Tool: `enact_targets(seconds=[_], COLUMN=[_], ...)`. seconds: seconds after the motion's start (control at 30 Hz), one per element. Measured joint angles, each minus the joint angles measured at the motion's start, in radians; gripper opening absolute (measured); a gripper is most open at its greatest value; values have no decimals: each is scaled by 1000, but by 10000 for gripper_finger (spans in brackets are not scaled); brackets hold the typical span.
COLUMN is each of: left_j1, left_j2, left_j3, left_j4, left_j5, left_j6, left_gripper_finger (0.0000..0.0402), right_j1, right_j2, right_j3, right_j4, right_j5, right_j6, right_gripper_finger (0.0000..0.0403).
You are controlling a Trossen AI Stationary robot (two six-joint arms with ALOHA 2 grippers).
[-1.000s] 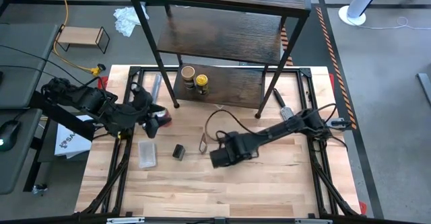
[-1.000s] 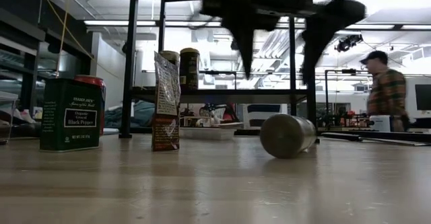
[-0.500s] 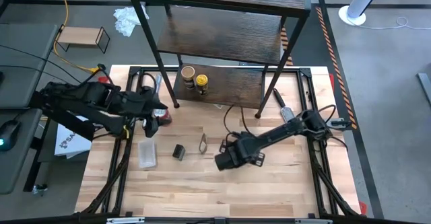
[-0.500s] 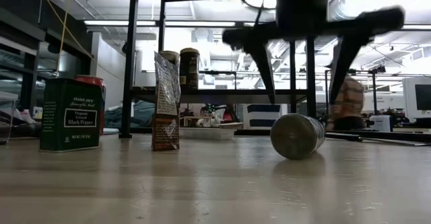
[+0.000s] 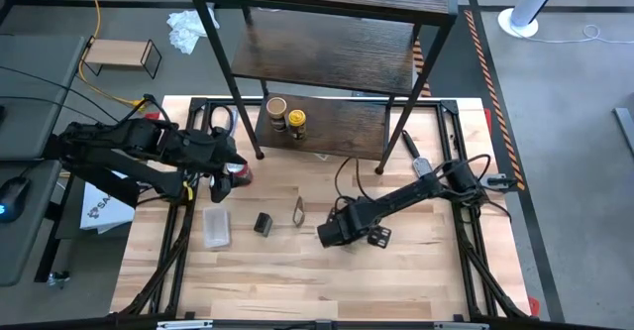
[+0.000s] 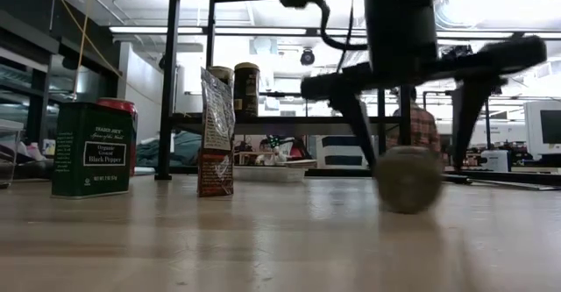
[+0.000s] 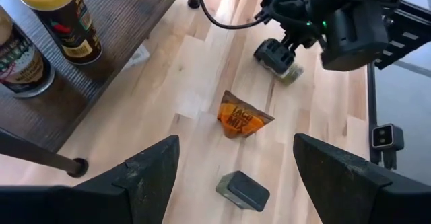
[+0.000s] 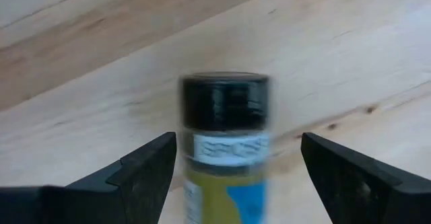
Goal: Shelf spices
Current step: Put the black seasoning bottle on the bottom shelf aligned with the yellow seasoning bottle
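Where the light wooden table [image 5: 297, 280] meets the grey floor, the shelf [image 5: 327, 62] stands with its dark wood-grain boards stacked inside a thin black frame, its lowest board reaching over the table's far edge. On that board two spice jars stand upright and just beside each other, one tan-lidded [image 5: 275, 106] and one yellow-lidded [image 5: 295, 120]. Near mid-table the right gripper [image 5: 347, 233] hangs low with its fingers spread, a black-capped jar [image 8: 225, 150] lying on the wood between them but untouched by either finger; in the low view the same jar [image 6: 408, 178] appears end-on, resting on the tabletop under the arm. Left of it lie a small orange packet [image 5: 298, 211], a small black box [image 5: 263, 224] and a flat clear plastic piece [image 5: 216, 226], each apart from the others. Over the table's left edge the left gripper [image 5: 230, 162] hovers, jaws apart and empty, close to a red can [image 5: 241, 175]. In the low view a green pepper tin [image 6: 91, 148] stands at the left. Beyond the table, a small light-wood rack [image 5: 121, 55], a yellow cable [image 5: 99, 33] and crumpled white material [image 5: 186, 28] lie on the floor. Behind the arm in the low view, a person in a plaid shirt [image 6: 425, 127] is partly visible under ceiling strip lights.
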Motion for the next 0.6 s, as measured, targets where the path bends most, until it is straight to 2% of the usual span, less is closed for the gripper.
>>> enact_targets(seconds=[0.23, 0.4, 0.5, 0.6], left_j1=[0, 0, 0, 0], left_j2=[0, 0, 0, 0], left_j3=[0, 0, 0, 0], left_j4=[4, 6, 6, 6], left_j5=[-2, -7, -8, -8], left_j6=[10, -14, -22, -23], left_gripper_finger=[289, 289, 289, 289], right_j1=[-3, 12, 18, 22], right_j2=[0, -2, -3, -1], right_j3=[-81, -125, -127, -114], right_j4=[217, 234, 243, 241], right_j5=[-6, -18, -2, 11], right_j6=[-8, -18, -28, -75], right_gripper_finger=[314, 310, 277, 205])
